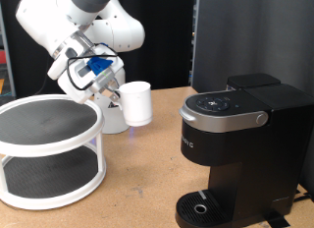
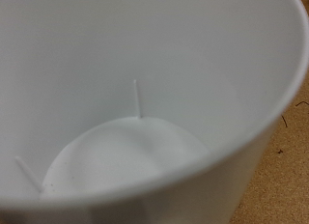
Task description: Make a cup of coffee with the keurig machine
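Observation:
The white cup (image 1: 136, 103) hangs upright in the air at the tip of my gripper (image 1: 116, 93), which grips it from the exterior view's left, near its rim. The cup is above the table, between a white two-tier stand and the keurig machine (image 1: 235, 140). The machine is black with a silver-grey lid handle (image 1: 257, 118) and a round button panel (image 1: 218, 103). Its lid is down and its drip tray (image 1: 201, 206) is bare. In the wrist view the cup's empty white inside (image 2: 126, 108) fills the frame; my fingers do not show there.
A round white two-tier stand (image 1: 49, 149) with dark mats stands at the exterior view's left, just below the arm. A dark grey panel (image 1: 245, 36) rises behind the machine. The table top (image 1: 137, 184) is brown.

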Available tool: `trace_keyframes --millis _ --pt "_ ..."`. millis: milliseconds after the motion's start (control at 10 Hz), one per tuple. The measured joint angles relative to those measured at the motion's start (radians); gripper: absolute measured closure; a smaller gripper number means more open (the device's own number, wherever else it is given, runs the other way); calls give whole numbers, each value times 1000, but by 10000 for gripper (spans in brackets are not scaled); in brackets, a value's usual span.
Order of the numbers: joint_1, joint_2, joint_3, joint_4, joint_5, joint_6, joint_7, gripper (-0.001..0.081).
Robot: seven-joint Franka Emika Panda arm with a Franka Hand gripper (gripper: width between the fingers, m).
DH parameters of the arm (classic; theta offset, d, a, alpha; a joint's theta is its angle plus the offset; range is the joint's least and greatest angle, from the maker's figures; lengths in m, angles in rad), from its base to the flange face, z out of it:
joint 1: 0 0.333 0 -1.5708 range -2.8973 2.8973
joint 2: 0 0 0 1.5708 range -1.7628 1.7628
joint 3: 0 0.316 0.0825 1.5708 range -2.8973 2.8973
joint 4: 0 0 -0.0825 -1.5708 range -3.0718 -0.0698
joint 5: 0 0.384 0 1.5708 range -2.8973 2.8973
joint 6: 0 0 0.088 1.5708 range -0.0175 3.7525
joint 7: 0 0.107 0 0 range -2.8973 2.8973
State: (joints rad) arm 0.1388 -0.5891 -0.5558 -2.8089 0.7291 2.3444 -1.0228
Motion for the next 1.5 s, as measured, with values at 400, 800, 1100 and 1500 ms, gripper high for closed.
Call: trace_keyframes --millis 400,800,1100,1500 --pt "68 57 15 1 77 95 -14 733" --pt "139 143 14 2 191 175 -102 733" --pt "177 221 11 4 295 216 -196 733" --pt "195 327 10 15 445 231 -336 733"
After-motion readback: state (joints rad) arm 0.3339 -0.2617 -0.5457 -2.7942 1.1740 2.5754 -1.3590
